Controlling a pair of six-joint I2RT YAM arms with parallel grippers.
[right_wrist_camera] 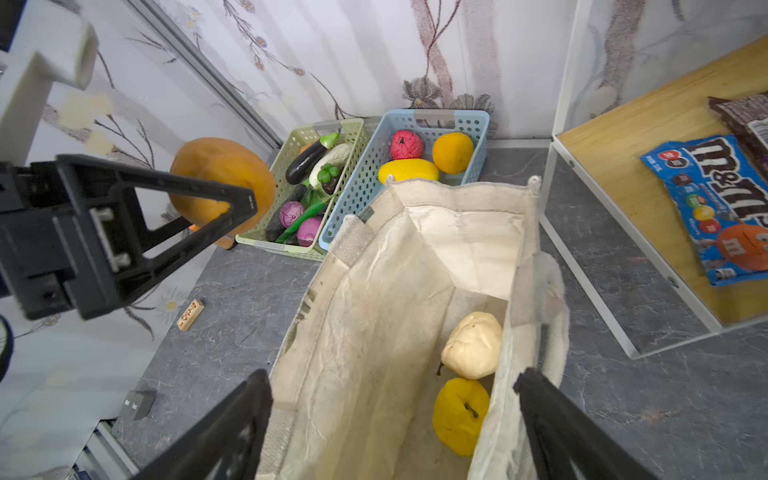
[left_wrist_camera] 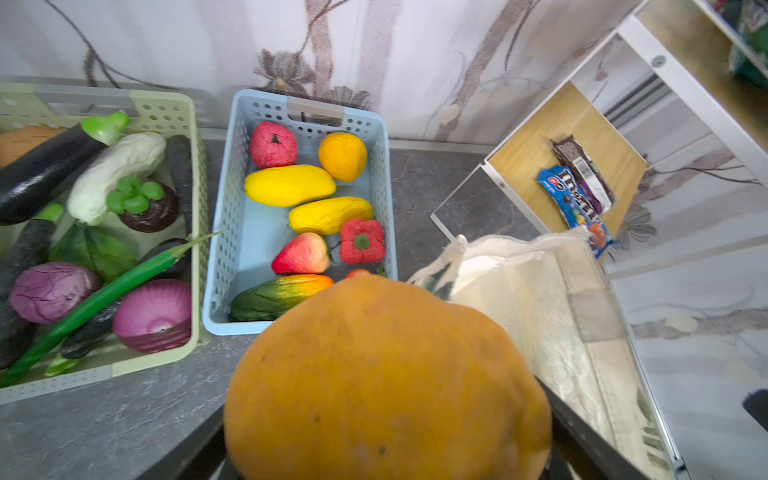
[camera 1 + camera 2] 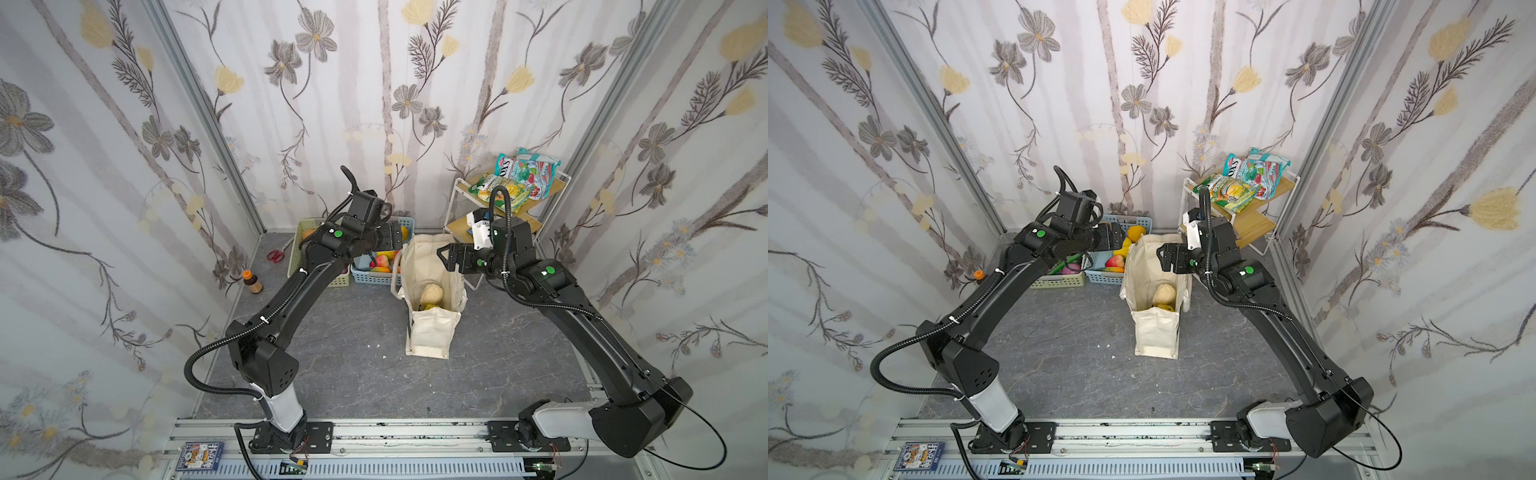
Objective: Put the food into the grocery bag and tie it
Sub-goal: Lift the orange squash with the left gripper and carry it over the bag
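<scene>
Right wrist view: left gripper (image 1: 224,212) grips a big orange fruit (image 1: 216,174), right gripper (image 1: 392,384) gapes wide over the grocery bag (image 1: 374,282).

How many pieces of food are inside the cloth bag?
2. A cream fruit and a yellow fruit lie side by side at the bottom of the bag; more could be hidden beneath. The orange fruit in the left end effector is not in yet.

My left arm (image 3: 286,291) and right arm (image 3: 598,345) are glossy black shells on white base links (image 3: 282,405), each with a green dot (image 3: 338,233) and a ribbed black cable hose (image 3: 187,368) cinched by white zip ties. My right gripper (image 1: 388,386) has open-framed triangular black fingers (image 1: 232,419), with a white printed bracket (image 3: 482,232) at its wrist.
</scene>
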